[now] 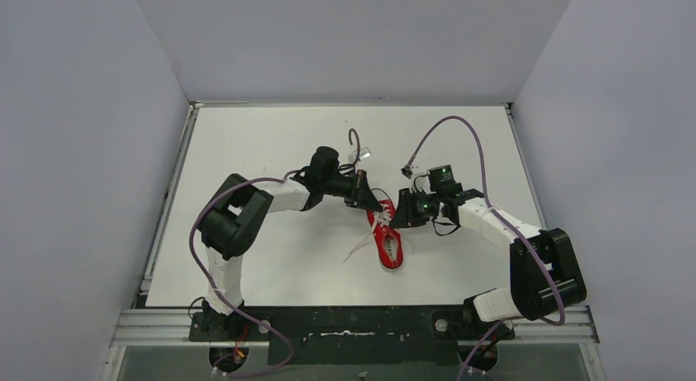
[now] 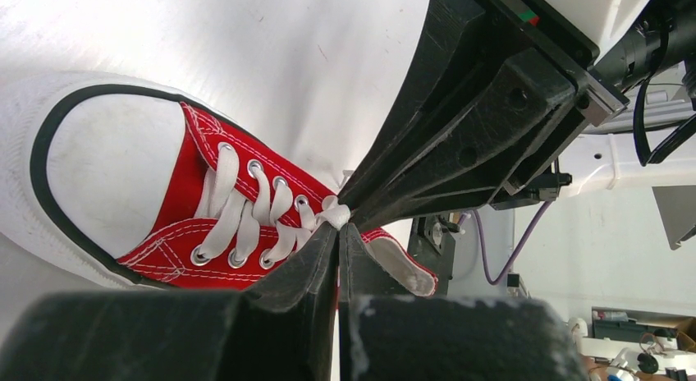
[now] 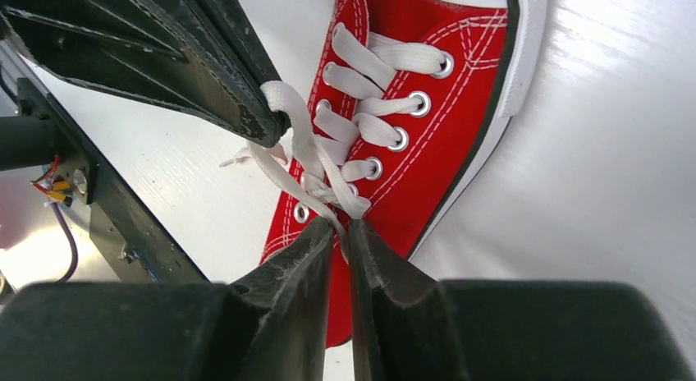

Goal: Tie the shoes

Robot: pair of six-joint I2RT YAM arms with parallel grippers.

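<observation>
The red sneaker (image 1: 387, 240) lies mid-table; its white toe cap shows in the left wrist view (image 2: 115, 180). Its white laces (image 3: 308, 155) cross over the tongue. My left gripper (image 1: 371, 205) is shut on a white lace at the top eyelets (image 2: 338, 225). My right gripper (image 1: 399, 214) is closing on a lace strand (image 3: 343, 227) just above the shoe's opening. The two grippers' tips nearly touch over the laces. The right gripper's black fingers (image 2: 460, 126) fill the upper right of the left wrist view. The left gripper's fingers (image 3: 164, 52) fill the upper left of the right wrist view.
A loose lace end (image 1: 359, 248) trails on the white table (image 1: 271, 143) left of the shoe. Purple cables (image 1: 460, 126) loop above both arms. Grey walls enclose the table on three sides. A metal rail (image 1: 353, 325) runs along the near edge.
</observation>
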